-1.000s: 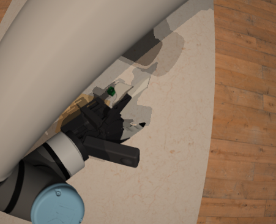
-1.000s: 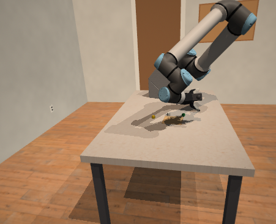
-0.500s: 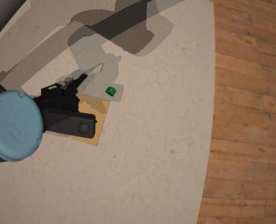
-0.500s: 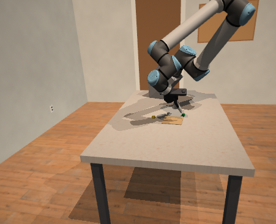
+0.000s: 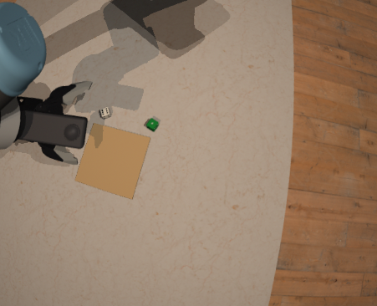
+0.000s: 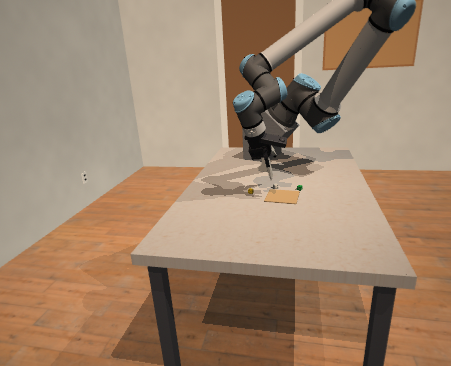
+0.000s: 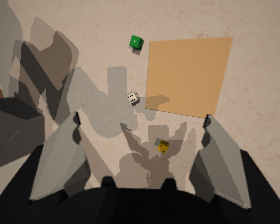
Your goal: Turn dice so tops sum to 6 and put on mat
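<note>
The tan mat (image 5: 114, 163) (image 6: 281, 197) (image 7: 191, 72) bears no die. The green die (image 5: 152, 124) (image 6: 299, 187) (image 7: 136, 42) sits off the mat near one corner, one pip on top. The white die (image 5: 104, 112) (image 6: 275, 186) (image 7: 133, 98) sits off the mat near another corner; its top seems to show several pips, the exact number unclear. The yellow die (image 6: 251, 191) (image 7: 163, 146) is also off the mat, its top number unclear; the arm hides it in the top view. My gripper (image 5: 84, 122) (image 7: 141, 114) is open and empty, above the table on the yellow and white dice's side.
The stone-look table top (image 5: 210, 167) (image 6: 281, 235) carries the arm's base at its far end in the exterior view. Its curved edge shows at the right of the top view, with wooden floor (image 5: 339, 167) beyond. Arm shadows fall across the dice area.
</note>
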`<state>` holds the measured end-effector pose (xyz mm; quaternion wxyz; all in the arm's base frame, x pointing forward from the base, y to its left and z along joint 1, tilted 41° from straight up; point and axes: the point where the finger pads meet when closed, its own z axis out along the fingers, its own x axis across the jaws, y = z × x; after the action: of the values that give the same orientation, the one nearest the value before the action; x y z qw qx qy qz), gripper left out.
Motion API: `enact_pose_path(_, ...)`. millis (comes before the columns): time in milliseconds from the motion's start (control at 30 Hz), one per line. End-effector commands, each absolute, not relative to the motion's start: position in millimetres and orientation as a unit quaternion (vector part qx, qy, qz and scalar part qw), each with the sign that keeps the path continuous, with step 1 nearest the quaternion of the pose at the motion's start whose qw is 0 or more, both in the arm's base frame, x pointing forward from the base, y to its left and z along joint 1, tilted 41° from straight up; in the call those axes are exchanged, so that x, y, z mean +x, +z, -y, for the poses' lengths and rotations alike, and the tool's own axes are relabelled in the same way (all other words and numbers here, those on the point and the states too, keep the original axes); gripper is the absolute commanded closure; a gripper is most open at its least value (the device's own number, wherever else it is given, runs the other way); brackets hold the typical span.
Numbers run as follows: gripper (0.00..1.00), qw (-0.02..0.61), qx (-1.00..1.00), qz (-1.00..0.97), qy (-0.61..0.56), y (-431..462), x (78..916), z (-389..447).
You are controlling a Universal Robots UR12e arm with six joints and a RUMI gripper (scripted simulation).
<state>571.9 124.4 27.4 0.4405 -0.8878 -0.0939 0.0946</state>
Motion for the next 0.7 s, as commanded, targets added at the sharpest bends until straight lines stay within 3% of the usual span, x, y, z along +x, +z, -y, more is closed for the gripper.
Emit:
enact_pose_path(0,0.0,0.419,-0.903,0.087,0.044,15.2,578.5,-102.1)
enact_pose_path(667,0.0,0.343,-0.932,0.067,-0.093,0.9,590.7,-34.2)
